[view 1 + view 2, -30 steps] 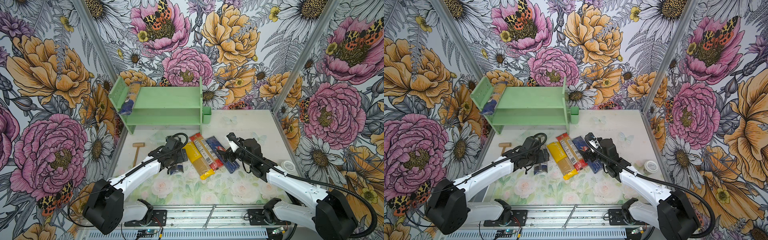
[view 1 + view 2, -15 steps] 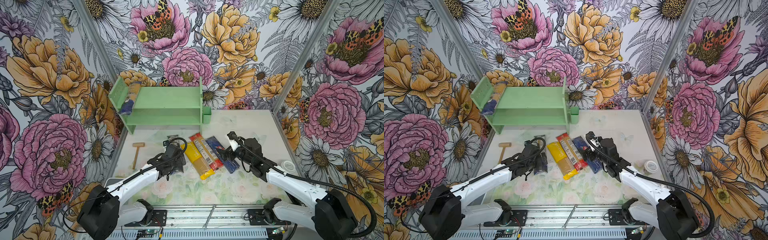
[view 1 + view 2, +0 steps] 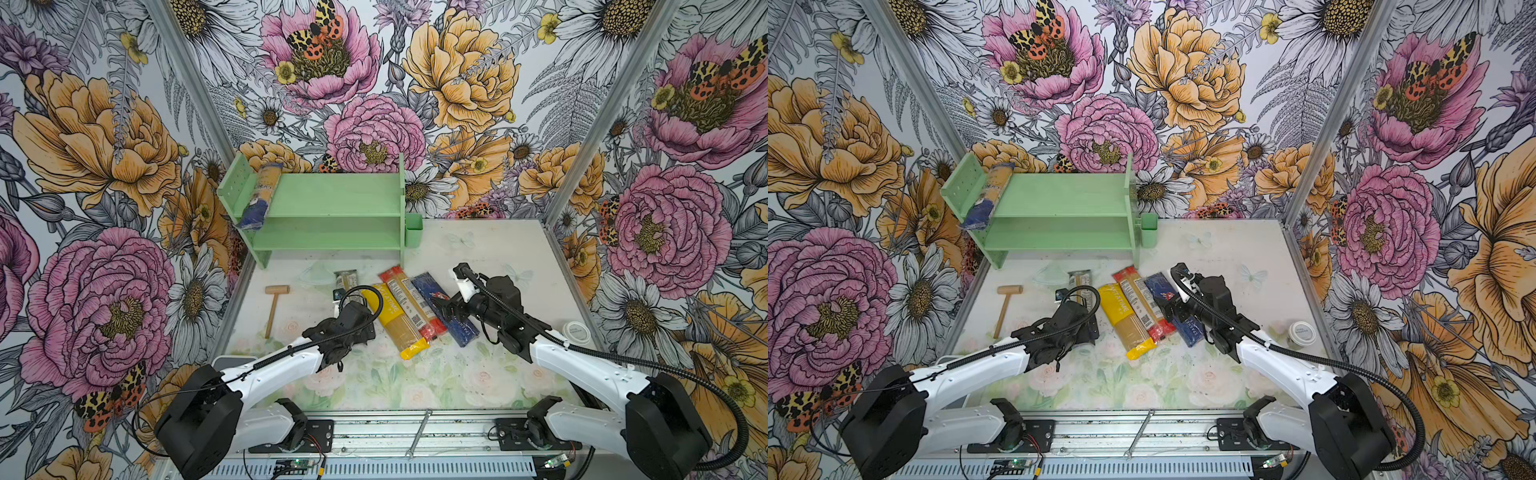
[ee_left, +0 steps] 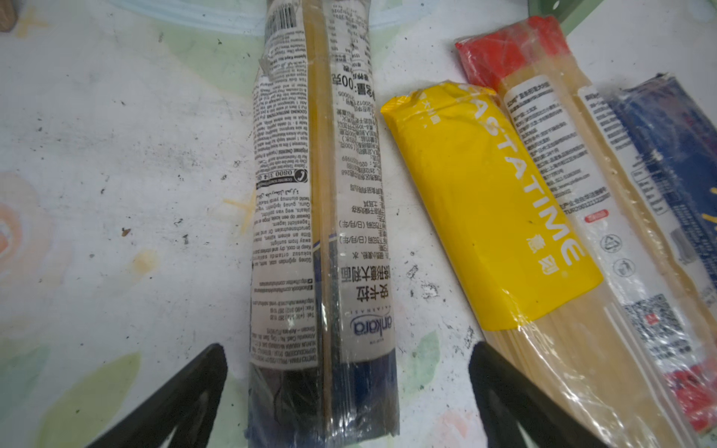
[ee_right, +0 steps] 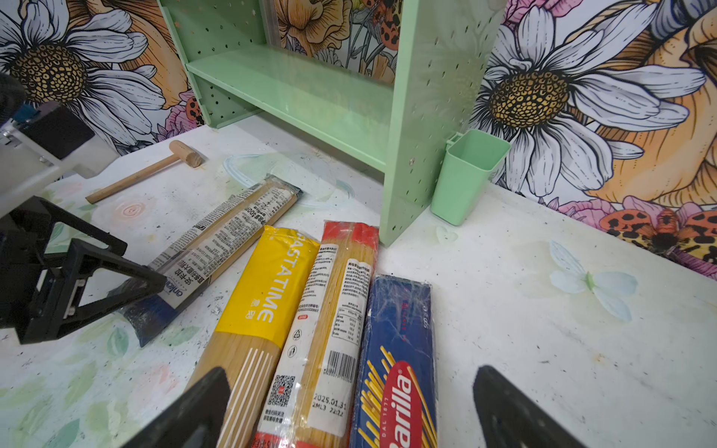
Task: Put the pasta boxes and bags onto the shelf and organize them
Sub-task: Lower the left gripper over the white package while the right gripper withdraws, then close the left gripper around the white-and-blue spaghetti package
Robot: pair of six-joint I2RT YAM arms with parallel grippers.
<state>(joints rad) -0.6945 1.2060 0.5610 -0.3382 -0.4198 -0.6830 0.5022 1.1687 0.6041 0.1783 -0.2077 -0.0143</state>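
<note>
My left gripper is open. Its fingers stand on either side of the dark blue near end of a clear spaghetti bag lying on the table, without touching it. Beside it lie a yellow bag, a red-ended clear bag and a dark blue Barilla box. My right gripper hovers open over the red-ended bag and the box. Another blue-ended bag leans at the left of the mint-green shelf.
A wooden mallet lies left of the packs. A small green cup hangs on the shelf's right panel. A white round lid sits near the right wall.
My left arm has drawn back towards the table's front, bringing its open gripper down around the near blue end of the clear bag. The right arm has hardly moved.
</note>
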